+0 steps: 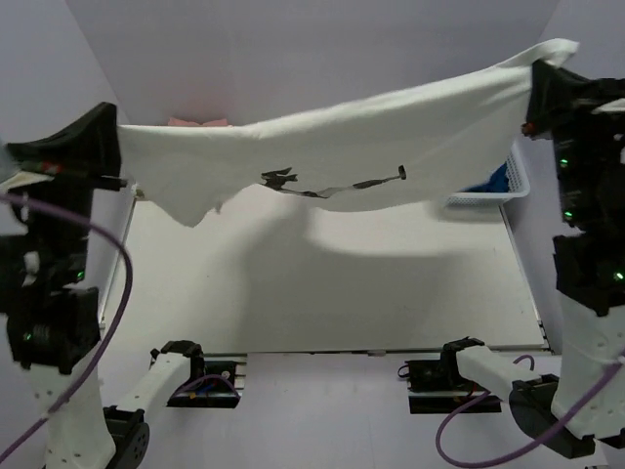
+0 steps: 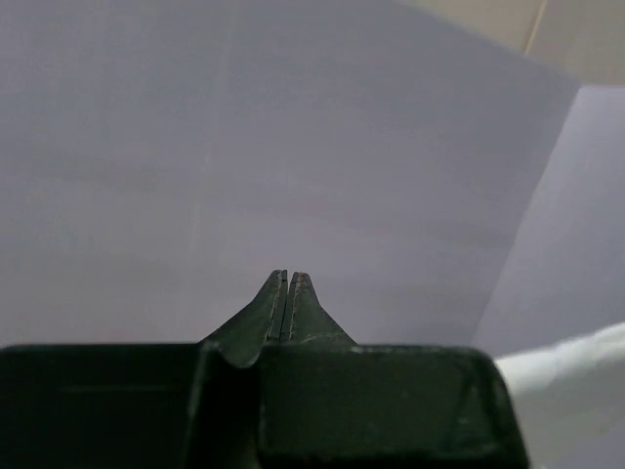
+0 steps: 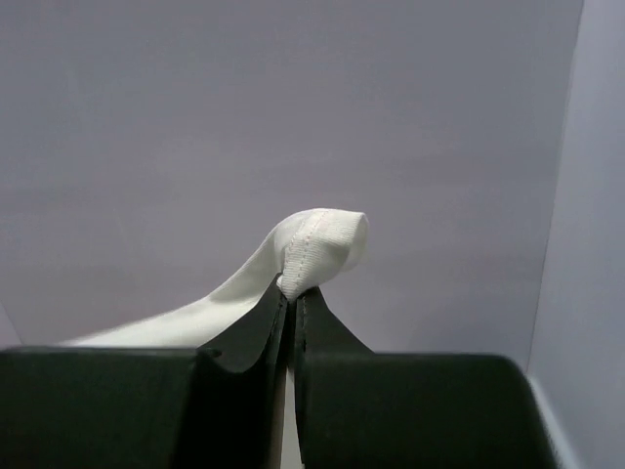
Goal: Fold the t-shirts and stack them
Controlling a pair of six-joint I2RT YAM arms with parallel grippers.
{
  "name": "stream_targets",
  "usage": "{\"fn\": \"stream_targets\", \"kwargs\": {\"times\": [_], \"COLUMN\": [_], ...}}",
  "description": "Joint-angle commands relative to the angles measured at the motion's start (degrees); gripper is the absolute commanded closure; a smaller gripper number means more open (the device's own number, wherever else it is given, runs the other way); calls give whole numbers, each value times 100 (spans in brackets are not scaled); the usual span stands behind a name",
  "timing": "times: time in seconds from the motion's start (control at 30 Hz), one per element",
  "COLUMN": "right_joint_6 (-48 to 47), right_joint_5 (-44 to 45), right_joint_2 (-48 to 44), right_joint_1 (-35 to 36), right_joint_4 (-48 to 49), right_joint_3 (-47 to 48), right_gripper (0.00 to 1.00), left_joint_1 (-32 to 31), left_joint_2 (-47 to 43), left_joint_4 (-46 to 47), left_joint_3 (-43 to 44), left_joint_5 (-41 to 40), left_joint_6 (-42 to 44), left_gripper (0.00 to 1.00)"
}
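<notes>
Left gripper (image 1: 115,139) (image 2: 289,277): raised at the left edge. Its jaws are pressed together. The wrist view shows no cloth at the tips, only white fabric at the lower right. From above, the shirt's left end hangs from this gripper.
White t-shirt (image 1: 332,147) (image 2: 571,376) (image 3: 312,244): off the table, stretched in the air between the two grippers.
Long axis: runs left to right across the whole workspace, and the right end sits higher in the top view than the left. The middle sags, and a loose corner droops near the left end.
Black print (image 1: 293,183): faces the top camera, low on the sagging middle and creased.
Pink t-shirt (image 1: 198,122): a small part shows above the white shirt's upper edge, at the far left.
Right gripper (image 1: 535,78) (image 3: 291,293): raised at the upper right, jaws pinching a stitched hem fold of the white shirt, which bulges just past the tips.
Basket (image 1: 513,186): white, at the far right of the table, holding something blue. The shirt partly hides it.
Table (image 1: 342,293): white and flat, with the shirt's shadow across its middle and near half.
Walls (image 1: 322,49): plain pale lilac-grey panels on the left, back and right.
Cables (image 1: 117,283): purple, looping by both arm bases.
</notes>
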Motion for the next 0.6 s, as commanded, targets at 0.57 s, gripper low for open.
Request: {"fn": "stream_targets", "kwargs": {"times": [0.57], "right_joint_6": [-615], "right_joint_5": [733], "right_joint_2": [-1013], "right_joint_1": [-5], "right_joint_4": [711], "right_joint_3": [-800], "right_gripper": [100], "left_joint_1": [8], "left_joint_2": [1092], "left_joint_4": [129], "left_joint_3": [1511], "left_joint_5": [-237], "left_joint_6": [641], "left_gripper": [100]}}
